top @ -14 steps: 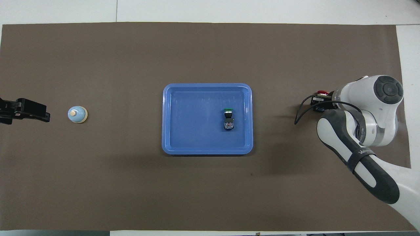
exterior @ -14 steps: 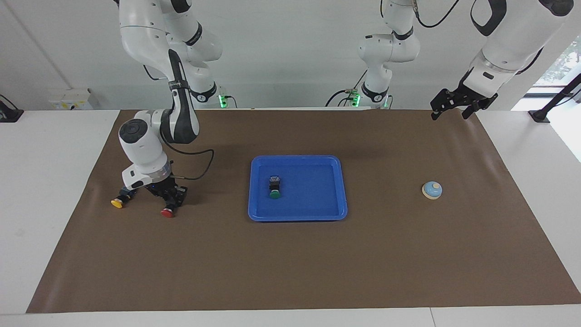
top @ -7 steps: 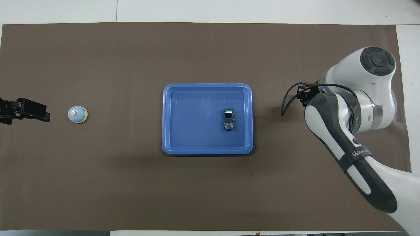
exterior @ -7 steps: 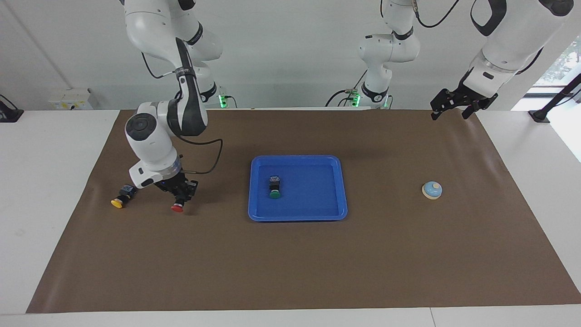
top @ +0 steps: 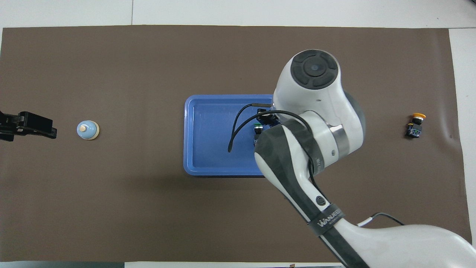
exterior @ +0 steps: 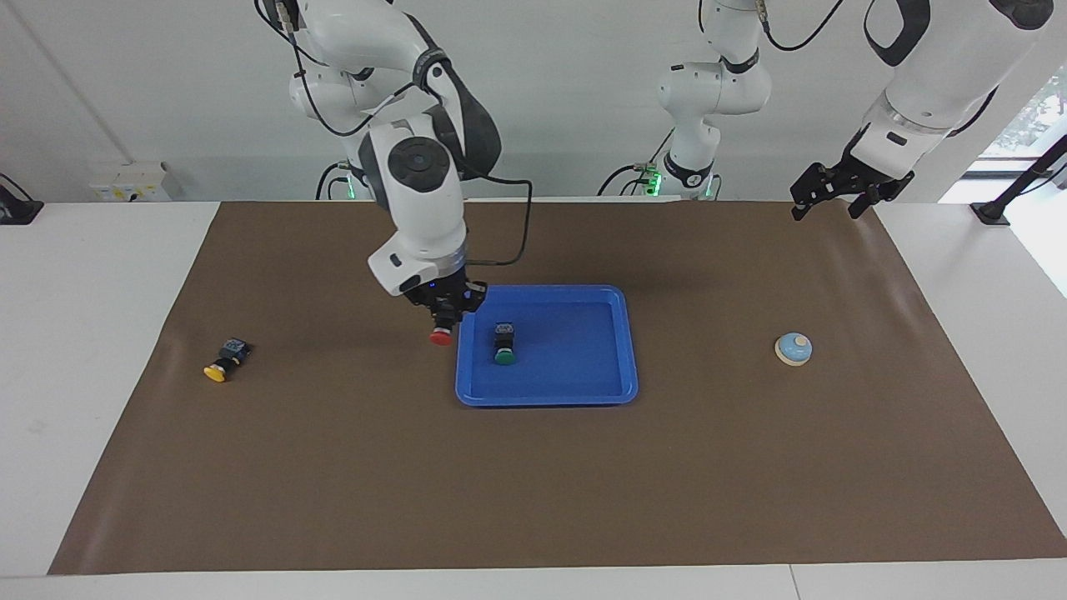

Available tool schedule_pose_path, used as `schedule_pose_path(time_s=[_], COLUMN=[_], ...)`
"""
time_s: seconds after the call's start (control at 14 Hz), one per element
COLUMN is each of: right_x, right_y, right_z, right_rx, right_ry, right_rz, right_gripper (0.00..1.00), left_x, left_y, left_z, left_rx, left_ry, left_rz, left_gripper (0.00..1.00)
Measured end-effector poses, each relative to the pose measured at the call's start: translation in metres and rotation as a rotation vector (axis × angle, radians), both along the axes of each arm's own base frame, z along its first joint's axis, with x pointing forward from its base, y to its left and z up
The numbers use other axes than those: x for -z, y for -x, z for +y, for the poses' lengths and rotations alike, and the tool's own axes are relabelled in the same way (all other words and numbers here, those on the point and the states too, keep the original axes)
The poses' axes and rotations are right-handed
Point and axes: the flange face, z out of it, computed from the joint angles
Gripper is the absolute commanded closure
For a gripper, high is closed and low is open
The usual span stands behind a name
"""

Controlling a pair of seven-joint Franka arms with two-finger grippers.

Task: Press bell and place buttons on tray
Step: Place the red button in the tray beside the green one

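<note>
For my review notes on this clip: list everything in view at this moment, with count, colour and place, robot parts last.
tray: one, bright blue, on the mat at mid-table.
green button: one, black body, green cap, lying in the tray.
red button: one, red cap, held in the air at the tray's edge toward the right arm's end.
yellow button: one, yellow cap, on the mat toward the right arm's end.
bell: one, light blue with cream knob, on the mat toward the left arm's end.
mat: one, brown, covering the table.
right gripper: shut on the red button.
left gripper: open, waiting raised over the mat's end edge.
</note>
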Motion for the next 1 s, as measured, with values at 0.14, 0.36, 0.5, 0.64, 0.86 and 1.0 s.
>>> schedule_pose_path(time_s=[0.14, 0.36, 0.5, 0.64, 0.86, 1.0], right_x=[0.022, 0.07, 0.099, 0.12, 0.133, 0.13], right_y=[0.012, 0.024, 0.029, 0.035, 0.049, 0.053], right_z=[0.045, 0.095, 0.11, 0.111, 0.111, 0.111], right_rx=[-0.009, -0.032, -0.05, -0.055, -0.061, -0.037], right_ry=[0.0, -0.013, -0.021, -0.033, -0.04, -0.038], right_rz=[0.001, -0.016, -0.024, -0.041, -0.055, -0.055], right_gripper=[1.0, 1.0, 1.0, 1.0, 0.47, 0.0], left_x=[0.0, 0.0, 0.0, 0.0, 0.0, 0.0], left_y=[0.0, 0.0, 0.0, 0.0, 0.0, 0.0], left_z=[0.0, 0.0, 0.0, 0.0, 0.0, 0.0], left_rx=[0.0, 0.0, 0.0, 0.0, 0.0, 0.0], left_ry=[0.0, 0.0, 0.0, 0.0, 0.0, 0.0], left_rz=[0.0, 0.0, 0.0, 0.0, 0.0, 0.0], left_gripper=[0.0, 0.0, 0.0, 0.0, 0.0, 0.0])
